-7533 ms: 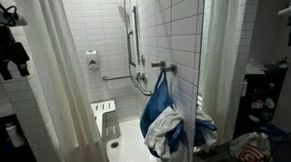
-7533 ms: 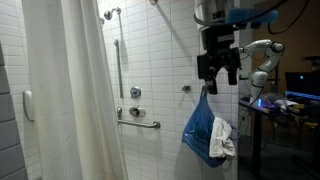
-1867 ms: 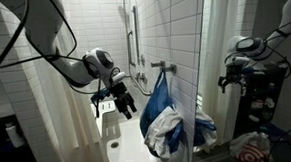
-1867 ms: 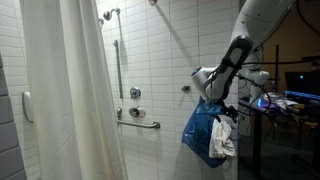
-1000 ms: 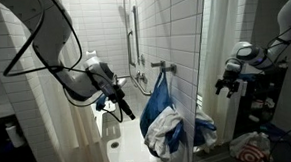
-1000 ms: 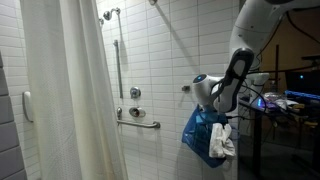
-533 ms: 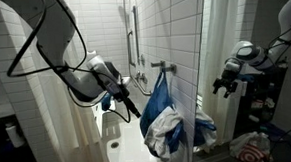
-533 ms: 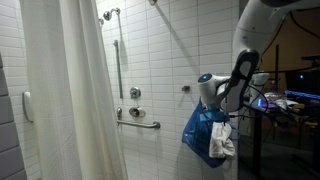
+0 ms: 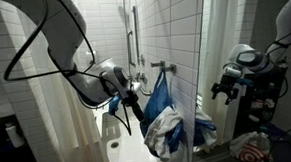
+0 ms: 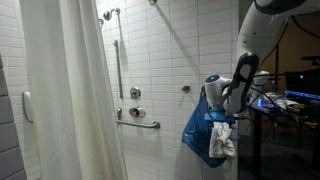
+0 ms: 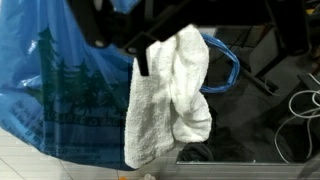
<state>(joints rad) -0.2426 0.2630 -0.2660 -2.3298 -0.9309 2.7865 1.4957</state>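
Where pincer (image 11: pixel 185 25) hangs just above white towel (image 11: pixel 172 95) draped on blue bag (image 11: pixel 60 90), jaw fully open.

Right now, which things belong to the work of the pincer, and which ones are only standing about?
In hand: white towel; blue bag; pincer, at the towel's top, jaw open.
Just about: shower curtain; grab bar; red and white bag on the floor.

A white towel (image 11: pixel 172 95) hung limp and crumpled. It draped against a blue plastic bag (image 11: pixel 55 95) printed with dark trees.
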